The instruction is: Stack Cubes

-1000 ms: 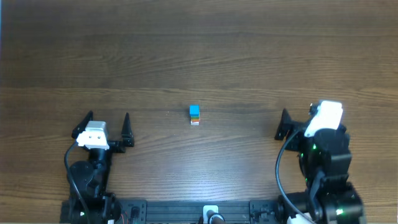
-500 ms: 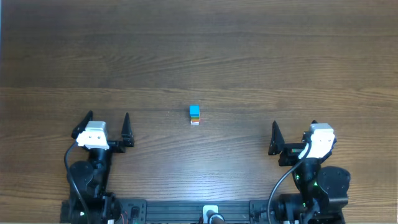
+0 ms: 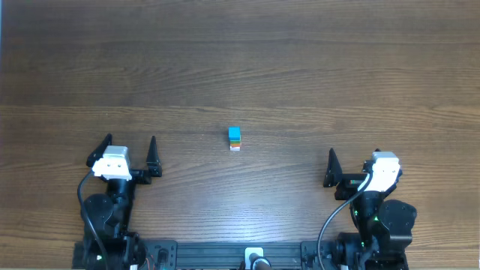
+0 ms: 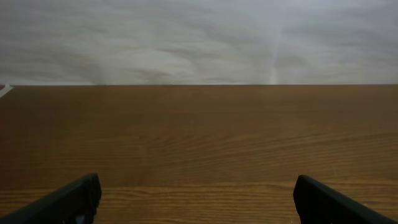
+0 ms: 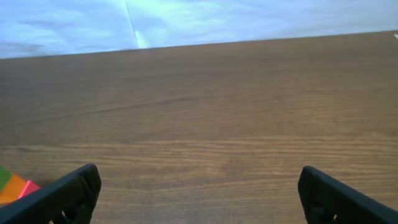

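A small stack of cubes (image 3: 235,138) stands upright at the middle of the wooden table (image 3: 240,67), with a blue cube on top, a green one under it, then an orange one and a pale one at the bottom. My left gripper (image 3: 129,142) sits open near its base, well to the left of the stack, with nothing between its fingers (image 4: 196,186). My right gripper (image 3: 353,155) is open and empty too (image 5: 199,177), low by its base, to the right of the stack. A green, orange and pink corner (image 5: 15,185) shows at the edge of the right wrist view.
Bare wood grain table surrounds the stack on all sides. A pale wall (image 4: 199,37) rises beyond the table's far edge.
The right arm has drawn back toward its base and come lower, its gripper staying open. The left arm and the cube stack have not moved.
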`<act>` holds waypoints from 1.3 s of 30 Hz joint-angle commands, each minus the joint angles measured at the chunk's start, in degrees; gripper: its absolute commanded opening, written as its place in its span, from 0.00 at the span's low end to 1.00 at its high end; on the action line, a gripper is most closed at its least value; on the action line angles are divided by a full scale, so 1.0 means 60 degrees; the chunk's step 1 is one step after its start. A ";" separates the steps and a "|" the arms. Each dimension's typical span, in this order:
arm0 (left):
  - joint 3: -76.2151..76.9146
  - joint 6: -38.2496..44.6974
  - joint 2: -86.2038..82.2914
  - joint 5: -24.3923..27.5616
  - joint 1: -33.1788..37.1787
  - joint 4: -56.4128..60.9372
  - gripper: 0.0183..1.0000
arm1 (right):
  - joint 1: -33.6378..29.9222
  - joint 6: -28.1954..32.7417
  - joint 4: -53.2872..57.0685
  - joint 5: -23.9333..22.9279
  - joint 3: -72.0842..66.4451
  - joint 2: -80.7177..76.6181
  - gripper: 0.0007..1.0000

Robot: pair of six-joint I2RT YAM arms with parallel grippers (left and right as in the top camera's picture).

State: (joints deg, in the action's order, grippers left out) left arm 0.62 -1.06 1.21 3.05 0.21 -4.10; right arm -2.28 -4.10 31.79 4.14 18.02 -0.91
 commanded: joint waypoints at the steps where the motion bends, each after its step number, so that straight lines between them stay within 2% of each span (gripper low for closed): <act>1: -0.0047 0.0106 -0.0076 0.0091 0.0066 -0.0015 1.00 | -0.0051 0.0685 -0.0674 -0.0113 -0.0652 0.0091 0.99; 4: -0.0047 0.0106 -0.0076 0.0091 0.0066 -0.0018 1.00 | 0.0025 0.1293 -0.1224 -0.0084 -0.1162 0.0091 0.99; 13: -0.0047 0.0106 -0.0076 0.0091 0.0066 -0.0018 1.00 | 0.0415 0.2277 -0.2798 0.0025 -0.2200 0.0098 0.99; 23: -0.0047 0.0106 -0.0076 0.0091 0.0066 -0.0018 1.00 | 0.0415 0.2106 -0.4703 0.0022 -0.2973 0.0098 0.99; 39: -0.0047 0.0106 -0.0076 0.0091 0.0066 -0.0015 1.00 | 0.0415 0.1042 -0.4696 0.0055 -0.2962 0.0098 0.99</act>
State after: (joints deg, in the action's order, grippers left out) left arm 0.62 -1.06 1.21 3.07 0.21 -4.10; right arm -0.21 4.19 3.79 4.03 0.78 -0.91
